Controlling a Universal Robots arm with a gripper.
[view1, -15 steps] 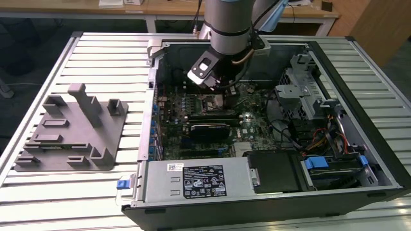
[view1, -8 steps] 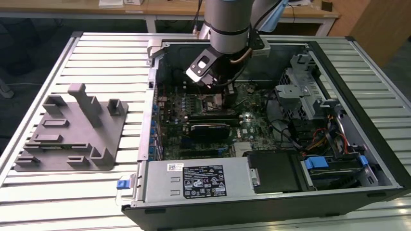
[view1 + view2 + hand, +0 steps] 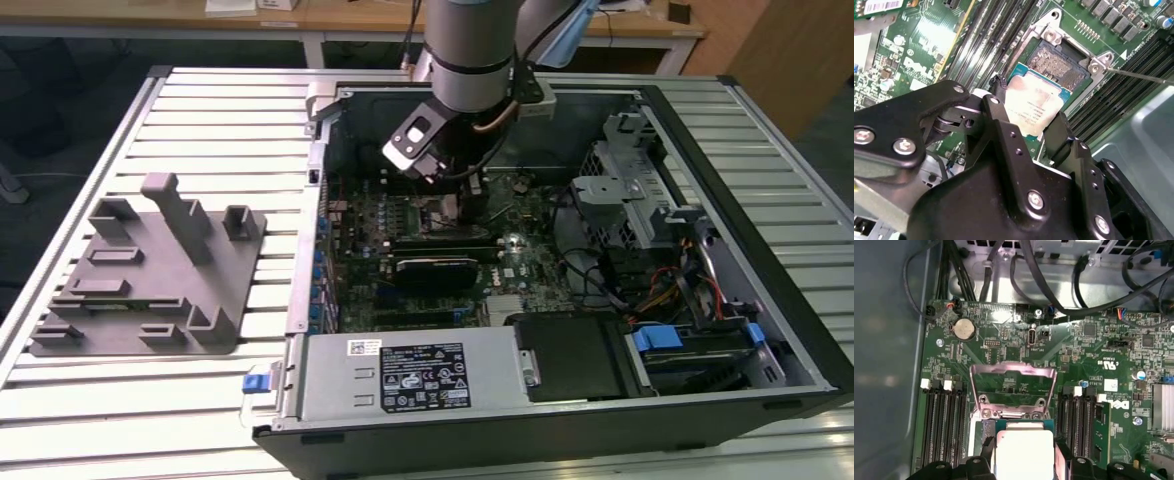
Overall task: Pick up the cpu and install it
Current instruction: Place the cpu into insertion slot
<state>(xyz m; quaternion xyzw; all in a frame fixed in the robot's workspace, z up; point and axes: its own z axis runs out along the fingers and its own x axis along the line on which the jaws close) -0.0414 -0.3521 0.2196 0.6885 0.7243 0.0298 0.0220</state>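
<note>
The cpu (image 3: 1036, 102) is a small square chip with a silvery top and a green border. My gripper (image 3: 1029, 107) is shut on it, one black finger on each of two opposite edges. The chip hangs low over the open socket (image 3: 1059, 65) on the green motherboard and covers part of it, while the socket's bare contact field still shows beyond the chip's far edge. In the first wrist view the cpu (image 3: 1024, 447) sits in the gripper (image 3: 1023, 454), just before the raised metal load plate (image 3: 1013, 385). The exterior view has the gripper (image 3: 451, 195) reaching down inside the open computer case (image 3: 801, 340).
A grey plastic fixture (image 3: 147, 270) lies on the slatted table at the exterior view's left. Inside the case are a black block (image 3: 434, 265), a power supply (image 3: 407, 375), a drive cage (image 3: 627, 190) and loose cables (image 3: 1054, 285). Memory slots (image 3: 944, 425) flank the socket, and a thin lever rod (image 3: 1139, 75) sticks out beside it.
</note>
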